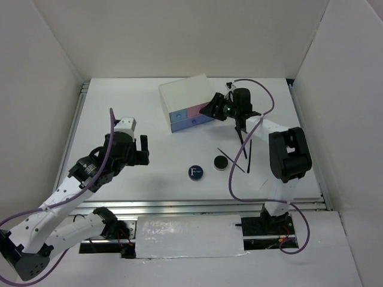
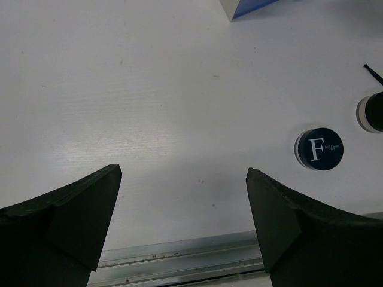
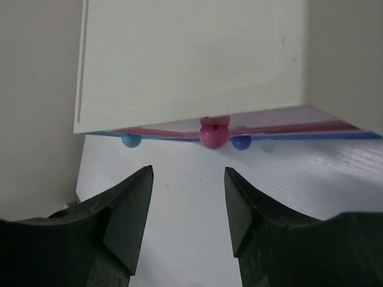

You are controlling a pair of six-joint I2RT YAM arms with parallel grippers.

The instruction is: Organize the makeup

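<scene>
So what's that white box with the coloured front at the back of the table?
The white box is a low rectangular chest, plastic-looking, with a plain top. Its front holds blue and pink drawers, seemingly shut, with small round knobs: a pink knob between a light-blue and a dark-blue one. It sits flat at the far side of the table, turned askew. The right hand hovers open just before the pink knob, not touching.
</scene>
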